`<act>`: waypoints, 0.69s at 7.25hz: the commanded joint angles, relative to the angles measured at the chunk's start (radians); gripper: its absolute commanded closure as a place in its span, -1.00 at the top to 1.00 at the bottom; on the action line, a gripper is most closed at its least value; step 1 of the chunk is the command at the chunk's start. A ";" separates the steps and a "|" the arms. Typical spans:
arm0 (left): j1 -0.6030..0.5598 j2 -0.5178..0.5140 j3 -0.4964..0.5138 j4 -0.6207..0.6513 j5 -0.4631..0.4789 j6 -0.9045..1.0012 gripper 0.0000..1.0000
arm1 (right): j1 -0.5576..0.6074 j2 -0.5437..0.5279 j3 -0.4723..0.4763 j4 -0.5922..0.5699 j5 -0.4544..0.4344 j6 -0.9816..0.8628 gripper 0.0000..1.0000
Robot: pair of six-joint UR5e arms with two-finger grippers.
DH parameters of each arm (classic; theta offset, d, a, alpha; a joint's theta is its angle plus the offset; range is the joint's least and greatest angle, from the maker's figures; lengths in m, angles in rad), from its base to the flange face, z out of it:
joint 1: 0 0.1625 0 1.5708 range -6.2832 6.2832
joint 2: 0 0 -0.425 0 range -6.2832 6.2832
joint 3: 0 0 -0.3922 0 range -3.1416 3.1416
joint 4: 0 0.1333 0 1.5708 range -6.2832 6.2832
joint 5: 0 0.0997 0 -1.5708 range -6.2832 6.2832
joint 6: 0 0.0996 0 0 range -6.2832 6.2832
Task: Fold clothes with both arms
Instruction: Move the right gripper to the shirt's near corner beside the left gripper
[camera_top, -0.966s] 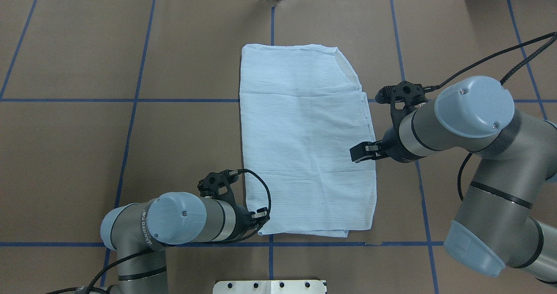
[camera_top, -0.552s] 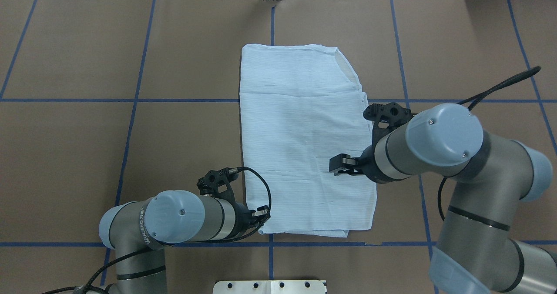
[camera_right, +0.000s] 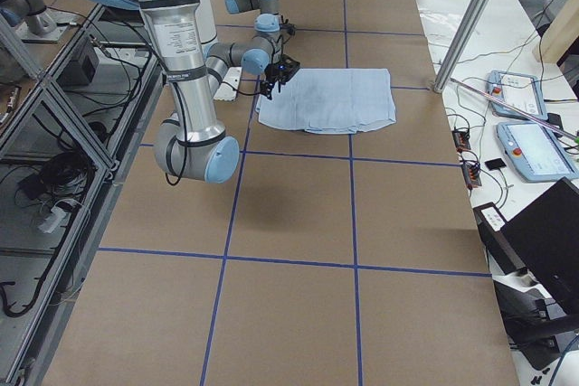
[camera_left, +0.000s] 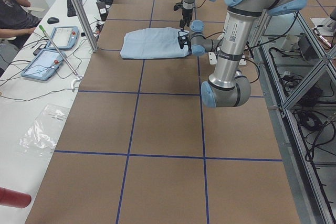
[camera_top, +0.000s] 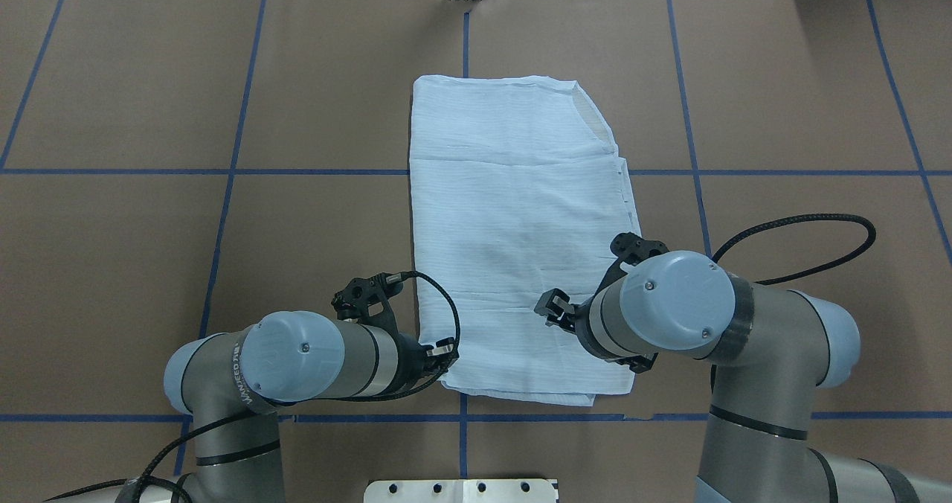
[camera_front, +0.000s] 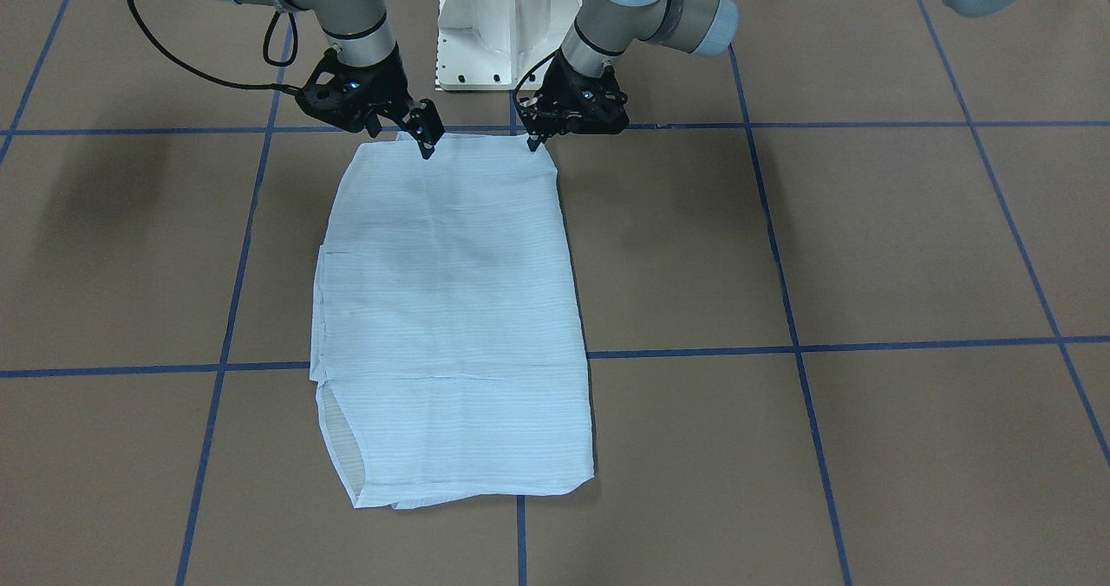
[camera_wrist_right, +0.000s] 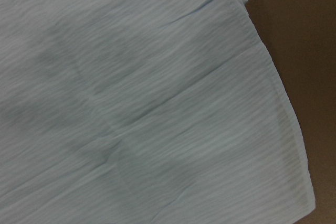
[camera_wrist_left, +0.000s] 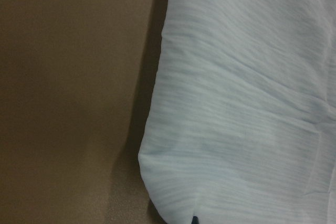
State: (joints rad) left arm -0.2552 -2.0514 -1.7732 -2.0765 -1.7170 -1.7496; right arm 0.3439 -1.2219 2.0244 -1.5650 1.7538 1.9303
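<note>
this shirt (camera_top: 520,235) is thin, light and floppy, so pinch the near corners; left gripper (camera_top: 445,354) sits at the near-left one, right gripper (camera_top: 548,309) hovers over the near-right part, left is closed, right is open

thin matt cloth shirt (camera_top: 513,213), finely striped, by matt black plastic left tool (camera_top: 445,349) and right tool (camera_top: 549,309); counter (camera_top: 149,265) matt brown, paper-like.

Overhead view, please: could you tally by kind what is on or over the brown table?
Light blue shirt: 1
Robot arms: 2 (left arm, right arm)
Total: 3
</note>
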 commanded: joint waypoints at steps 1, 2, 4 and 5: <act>-0.001 -0.001 0.000 0.000 0.000 0.001 -1.00 | -0.048 0.001 -0.025 -0.032 -0.031 0.136 1.00; -0.001 -0.001 -0.002 -0.001 0.000 -0.001 -1.00 | -0.061 0.007 -0.050 -0.036 -0.043 0.139 1.00; 0.000 -0.001 -0.002 0.001 0.000 -0.001 -1.00 | -0.091 -0.001 -0.055 -0.041 -0.045 0.144 1.00; 0.001 -0.001 -0.002 0.001 0.000 -0.001 -1.00 | -0.106 -0.004 -0.053 -0.041 -0.047 0.145 1.00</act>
State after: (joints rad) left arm -0.2554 -2.0524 -1.7751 -2.0756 -1.7165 -1.7502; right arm 0.2558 -1.2226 1.9709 -1.6052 1.7094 2.0720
